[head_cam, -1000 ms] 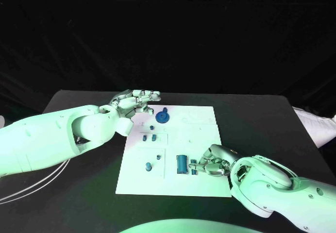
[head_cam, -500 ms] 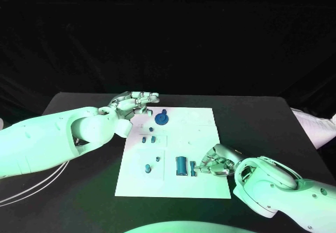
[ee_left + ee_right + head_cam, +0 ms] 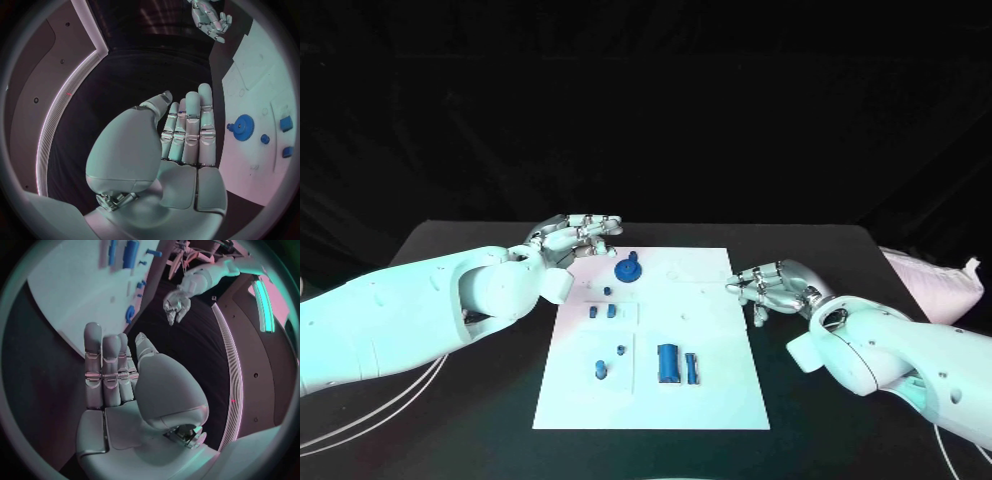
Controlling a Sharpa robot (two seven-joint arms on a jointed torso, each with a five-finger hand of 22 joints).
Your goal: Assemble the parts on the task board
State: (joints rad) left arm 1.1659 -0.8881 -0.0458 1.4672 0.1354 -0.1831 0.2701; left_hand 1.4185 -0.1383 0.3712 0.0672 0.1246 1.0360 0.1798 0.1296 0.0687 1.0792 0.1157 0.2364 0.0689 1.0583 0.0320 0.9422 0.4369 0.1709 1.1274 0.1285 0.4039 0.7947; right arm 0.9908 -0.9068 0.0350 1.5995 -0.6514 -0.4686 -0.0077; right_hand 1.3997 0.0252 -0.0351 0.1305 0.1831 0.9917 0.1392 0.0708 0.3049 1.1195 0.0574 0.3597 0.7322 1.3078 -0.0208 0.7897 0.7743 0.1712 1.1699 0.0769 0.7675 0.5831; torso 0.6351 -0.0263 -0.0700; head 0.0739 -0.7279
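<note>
The task board (image 3: 711,330) lies between the two hands, its blue parts on it: a round gear (image 3: 629,270) just beside the left hand (image 3: 574,235), a long bar (image 3: 669,363) well nearer the robot. Both hands hold nothing (fingers straight, side by side); the right hand (image 3: 769,285) hovers at the board's edge.

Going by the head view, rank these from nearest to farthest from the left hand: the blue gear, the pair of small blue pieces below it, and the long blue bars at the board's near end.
From the left hand:
1. Blue gear, at the board's far end, just beside the fingertips.
2. Pair of small blue pieces, mid-board on its left side.
3. Long blue bars, at the near end of the task board, farthest.
</note>
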